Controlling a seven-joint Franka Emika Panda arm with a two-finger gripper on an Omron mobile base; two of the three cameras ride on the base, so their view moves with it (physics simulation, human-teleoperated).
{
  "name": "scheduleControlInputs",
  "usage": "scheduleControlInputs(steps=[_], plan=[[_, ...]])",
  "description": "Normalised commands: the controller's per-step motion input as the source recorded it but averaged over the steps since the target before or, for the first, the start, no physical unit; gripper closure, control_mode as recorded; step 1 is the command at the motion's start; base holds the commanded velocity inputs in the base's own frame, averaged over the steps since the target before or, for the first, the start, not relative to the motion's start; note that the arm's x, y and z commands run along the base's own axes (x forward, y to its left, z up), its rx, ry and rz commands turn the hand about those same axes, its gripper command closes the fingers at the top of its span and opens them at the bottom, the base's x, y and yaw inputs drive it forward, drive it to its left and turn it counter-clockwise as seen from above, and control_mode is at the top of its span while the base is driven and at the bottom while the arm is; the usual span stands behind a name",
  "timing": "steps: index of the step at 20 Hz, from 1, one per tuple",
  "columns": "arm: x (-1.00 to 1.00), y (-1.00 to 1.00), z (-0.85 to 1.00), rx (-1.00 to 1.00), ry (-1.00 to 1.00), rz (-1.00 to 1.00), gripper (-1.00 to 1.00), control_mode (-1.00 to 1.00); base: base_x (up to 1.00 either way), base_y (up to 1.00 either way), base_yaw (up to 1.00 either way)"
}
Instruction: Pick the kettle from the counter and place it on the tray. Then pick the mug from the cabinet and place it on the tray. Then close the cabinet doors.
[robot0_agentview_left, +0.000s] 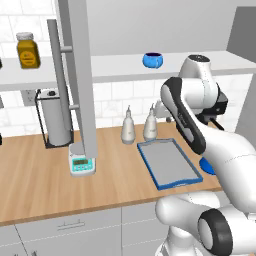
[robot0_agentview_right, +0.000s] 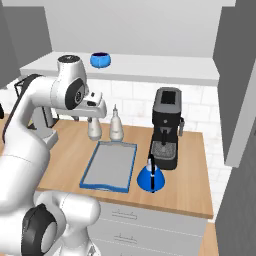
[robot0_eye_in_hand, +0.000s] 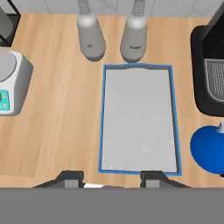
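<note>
The blue cone-shaped kettle (robot0_agentview_right: 151, 177) with its black handle stands on the wooden counter (robot0_agentview_right: 190, 185), just right of the tray (robot0_agentview_right: 91, 165) and in front of the coffee machine. In the hand view the kettle (robot0_eye_in_hand: 210, 151) sits at the right edge, beside the grey, blue-rimmed tray (robot0_eye_in_hand: 102, 118), which holds nothing. My gripper (robot0_eye_in_hand: 113, 179) hangs open above the tray's near end, fingers apart with nothing between them. The blue mug (robot0_agentview_left: 153, 60) rests on the white shelf of the cabinet (robot0_agentview_left: 115, 67). Two cabinet doors stand open, one on the left and one on the right.
A black coffee machine (robot0_agentview_right: 166, 127) stands right of the tray. Two grey bottles (robot0_agentview_left: 128, 127) are behind it. A small scale (robot0_agentview_left: 81, 162) and a paper towel holder (robot0_agentview_left: 55, 117) are to the left. A yellow jar (robot0_agentview_left: 28, 50) sits on the left shelf.
</note>
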Motion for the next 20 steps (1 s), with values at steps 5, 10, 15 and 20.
scheduleControlInputs(steps=[5, 10, 15, 20], plan=[[-0.01, -0.54, -0.24, 0.00, 0.00, 0.00, -1.00, -1.00, 0.00, 0.00, 0.00], [-0.08, -1.00, -0.58, 0.05, 0.05, 0.00, -1.00, -1.00, 0.00, 0.00, 0.00], [0.00, -1.00, -0.55, 0.13, 0.00, 0.00, -1.00, -1.00, 0.00, 0.00, 0.00], [0.01, -0.57, -0.22, 0.03, 0.02, 0.00, -1.00, -1.00, 0.00, 0.00, 0.00]])
